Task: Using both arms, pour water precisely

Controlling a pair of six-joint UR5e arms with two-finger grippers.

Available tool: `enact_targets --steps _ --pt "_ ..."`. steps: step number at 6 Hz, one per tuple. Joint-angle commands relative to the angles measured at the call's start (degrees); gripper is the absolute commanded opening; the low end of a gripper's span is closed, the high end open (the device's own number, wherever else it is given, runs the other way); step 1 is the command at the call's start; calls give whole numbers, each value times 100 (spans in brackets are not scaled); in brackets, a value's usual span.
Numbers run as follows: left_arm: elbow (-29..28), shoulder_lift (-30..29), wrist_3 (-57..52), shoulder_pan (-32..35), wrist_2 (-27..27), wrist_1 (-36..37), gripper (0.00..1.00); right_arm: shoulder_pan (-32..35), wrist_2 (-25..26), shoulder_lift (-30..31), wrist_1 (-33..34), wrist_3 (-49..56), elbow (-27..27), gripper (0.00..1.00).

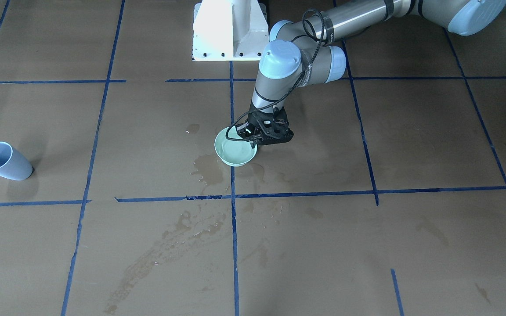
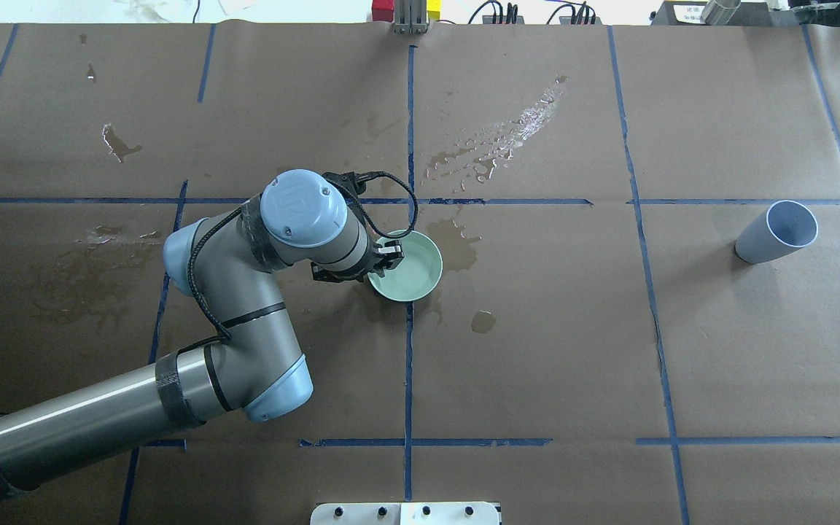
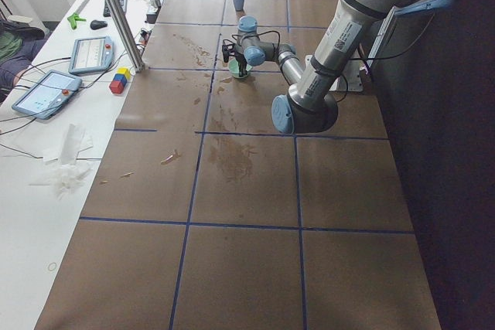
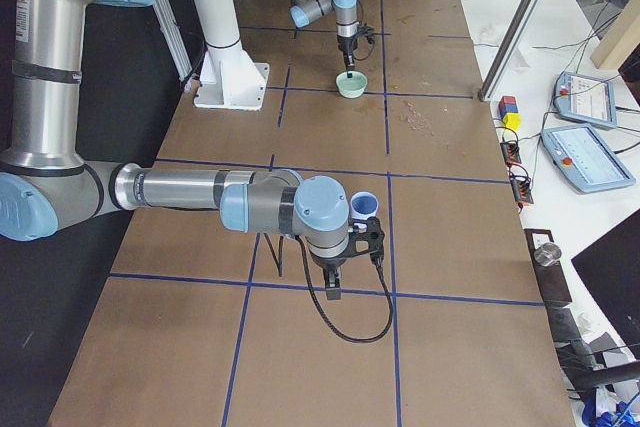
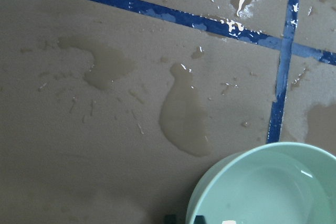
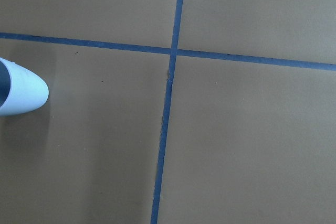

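L claw point(image 2: 389, 254) is seen clenched on the left rim of the pale green bowl point(image 2: 413, 271), w/ fingertips point(image 5: 169, 219) set either side of the rim. That edge is partly covered by the wrist & cable in the overhead view. Inside the bowl, water point(image 5: 268, 192) is shown as a faint sheen. More lies on the desk point(image 2: 537, 350): a puddle point(image 5: 184, 114) just beside the bowl and a wet streak point(image 2: 507, 135) farther out. The bowl is set over a blue tape line point(image 2: 408, 364). R claw point(image 4: 334, 285) is caught in the side view only, empty, but whether it is open or shut cannot be told. It is hung near the pale blue cup point(image 2: 776, 233), well apart from the bowl.
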State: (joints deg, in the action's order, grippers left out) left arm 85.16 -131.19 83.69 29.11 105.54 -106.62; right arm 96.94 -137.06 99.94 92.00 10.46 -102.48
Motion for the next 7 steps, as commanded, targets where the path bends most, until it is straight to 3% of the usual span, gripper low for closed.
enact_targets --steps 1,4,7 --pt "70 6 -45 76 72 1 0 0 30 -18 2 -9 0 100" --pt "649 434 -711 1189 1475 45 0 -9 -5 -18 -24 -9 9 100" --pt "1002 1541 -2683 2542 2608 18 0 -26 -23 -10 2 9 35 100"
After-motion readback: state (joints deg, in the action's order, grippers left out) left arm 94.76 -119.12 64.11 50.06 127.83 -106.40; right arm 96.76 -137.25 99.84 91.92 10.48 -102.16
